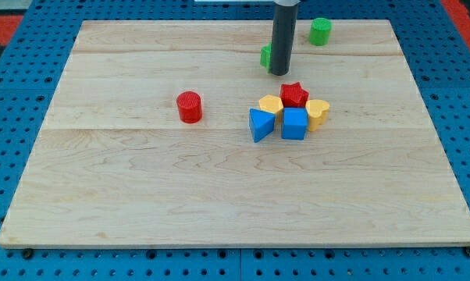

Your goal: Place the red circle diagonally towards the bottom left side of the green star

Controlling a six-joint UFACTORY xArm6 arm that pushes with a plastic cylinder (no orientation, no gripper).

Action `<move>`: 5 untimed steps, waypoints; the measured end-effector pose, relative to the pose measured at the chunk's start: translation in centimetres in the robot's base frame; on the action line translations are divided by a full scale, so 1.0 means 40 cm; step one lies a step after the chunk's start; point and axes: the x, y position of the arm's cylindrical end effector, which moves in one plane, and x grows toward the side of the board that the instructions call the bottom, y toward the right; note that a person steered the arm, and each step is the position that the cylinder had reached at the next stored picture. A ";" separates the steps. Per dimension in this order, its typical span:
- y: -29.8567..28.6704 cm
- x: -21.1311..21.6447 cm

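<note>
The red circle (190, 107), a short red cylinder, stands left of the board's middle. A green block (265, 56), largely hidden behind the rod, lies up and to the right of it; its shape cannot be made out. My tip (279, 73) rests on the board just to the right of and touching or nearly touching that green block. The red circle is well to the lower left of my tip.
A green cylinder (320, 31) stands near the top edge. Below my tip is a cluster: red star (294, 94), yellow block (270, 104), yellow heart-like block (318, 112), blue triangle (260, 125), blue cube (294, 123). The wooden board (141, 203) lies on blue pegboard.
</note>
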 end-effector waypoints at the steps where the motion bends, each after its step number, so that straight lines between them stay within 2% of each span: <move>1: -0.094 0.083; 2: -0.145 0.153; 3: -0.218 0.288; 4: -0.335 0.339; 5: -0.390 0.297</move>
